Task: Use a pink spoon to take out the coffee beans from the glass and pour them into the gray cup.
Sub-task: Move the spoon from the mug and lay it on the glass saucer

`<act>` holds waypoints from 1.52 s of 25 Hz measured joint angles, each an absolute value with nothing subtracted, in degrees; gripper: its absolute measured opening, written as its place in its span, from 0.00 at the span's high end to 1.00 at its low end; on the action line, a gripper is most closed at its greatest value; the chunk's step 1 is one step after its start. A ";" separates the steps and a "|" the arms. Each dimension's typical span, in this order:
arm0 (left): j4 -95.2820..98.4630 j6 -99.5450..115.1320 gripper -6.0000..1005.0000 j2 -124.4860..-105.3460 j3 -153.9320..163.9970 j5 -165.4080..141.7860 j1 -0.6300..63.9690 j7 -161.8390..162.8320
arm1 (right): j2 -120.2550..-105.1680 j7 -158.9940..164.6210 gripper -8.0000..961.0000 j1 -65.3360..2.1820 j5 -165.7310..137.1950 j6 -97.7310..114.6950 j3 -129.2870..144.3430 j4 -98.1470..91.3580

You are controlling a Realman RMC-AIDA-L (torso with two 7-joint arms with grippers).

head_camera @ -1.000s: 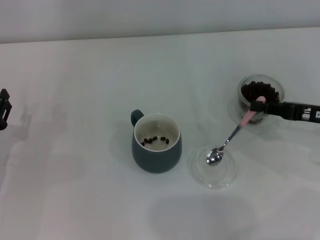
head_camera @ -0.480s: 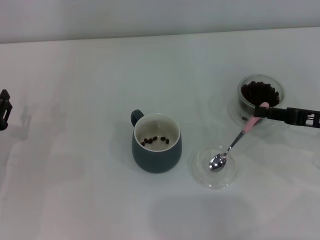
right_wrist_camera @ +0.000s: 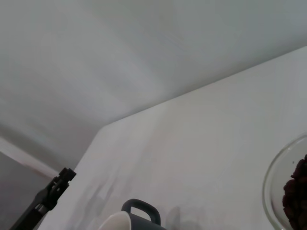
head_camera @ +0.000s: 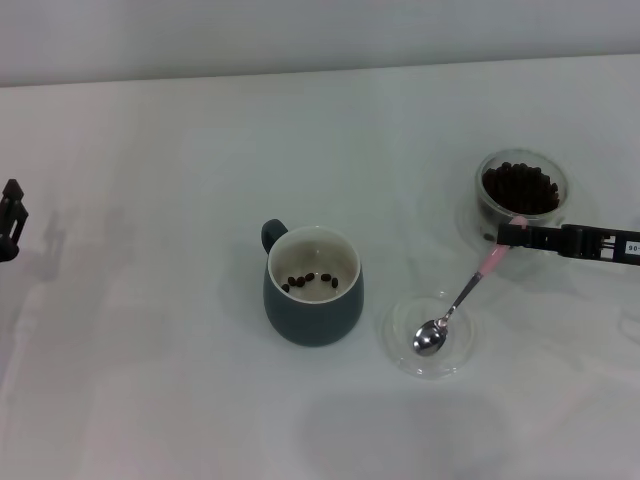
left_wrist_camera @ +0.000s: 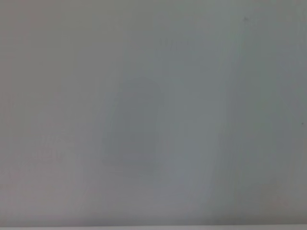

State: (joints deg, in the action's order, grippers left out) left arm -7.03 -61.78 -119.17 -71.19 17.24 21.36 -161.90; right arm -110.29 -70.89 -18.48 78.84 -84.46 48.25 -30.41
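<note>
Left end effector (head_camera: 10, 215) parked far left edge of counter (head_camera: 150, 380), can't tell fingers. Gray cup (head_camera: 313, 287) center, few coffee beans (head_camera: 310, 281) inside. Clear dish (head_camera: 430, 333) right of it, pink spoon (head_camera: 462, 296) bowl resting in it, looks empty. Right end effector (head_camera: 508, 235) clamped on pink handle tip, glass (head_camera: 521, 195) just beyond, far right. My take: lower spoon onto clear dish, then let go of it.
</note>
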 joint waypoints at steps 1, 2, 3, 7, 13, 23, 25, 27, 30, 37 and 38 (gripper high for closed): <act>-7.03 -61.78 0.46 -119.16 -71.19 17.25 21.35 -161.89 | -110.29 -70.80 0.78 -18.48 78.82 -84.31 48.24 -30.40; -7.03 -61.78 0.46 -119.14 -71.19 17.27 21.31 -161.89 | -110.30 -70.73 0.78 -18.46 78.81 -84.23 48.21 -30.41; -7.03 -61.79 0.46 -119.14 -71.19 17.27 21.29 -161.89 | -110.30 -70.70 0.78 -18.41 78.81 -84.20 48.13 -30.33; -7.03 -61.79 0.46 -119.07 -71.19 17.32 21.34 -161.90 | -110.25 -70.67 0.77 -18.60 78.77 -84.14 47.87 -29.16; -7.03 -61.78 0.46 -119.00 -71.19 17.30 21.45 -161.89 | -110.13 -70.64 0.77 -18.96 78.32 -84.30 48.23 -28.25; -7.03 -61.69 0.46 -119.09 -71.09 17.13 21.35 -161.89 | -109.85 -70.57 0.77 -19.57 78.10 -83.96 47.84 -27.26; -7.03 -61.69 0.46 -119.09 -71.00 17.11 21.30 -161.89 | -109.84 -70.57 0.76 -19.68 78.10 -83.91 47.82 -27.22; -7.03 -61.69 0.46 -119.09 -70.94 17.06 21.28 -161.89 | -109.82 -70.32 0.76 -20.01 78.10 -83.75 47.81 -26.95; -7.03 -61.69 0.46 -119.09 -70.92 17.04 21.27 -161.89 | -109.74 -70.05 0.76 -20.13 78.10 -83.39 47.74 -26.74; -7.03 -61.69 0.46 -119.06 -71.01 17.04 21.17 -161.89 | -109.84 -69.96 0.76 -20.13 78.13 -82.69 47.76 -26.62; -7.03 -61.70 0.46 -119.03 -71.05 17.04 21.17 -161.89 | -109.91 -69.96 0.76 -20.12 78.13 -82.58 47.81 -26.61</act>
State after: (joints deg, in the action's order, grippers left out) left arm -7.03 -61.70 -119.03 -71.05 17.05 21.17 -161.90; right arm -109.91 -69.96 -20.12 78.13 -82.58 47.81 -26.61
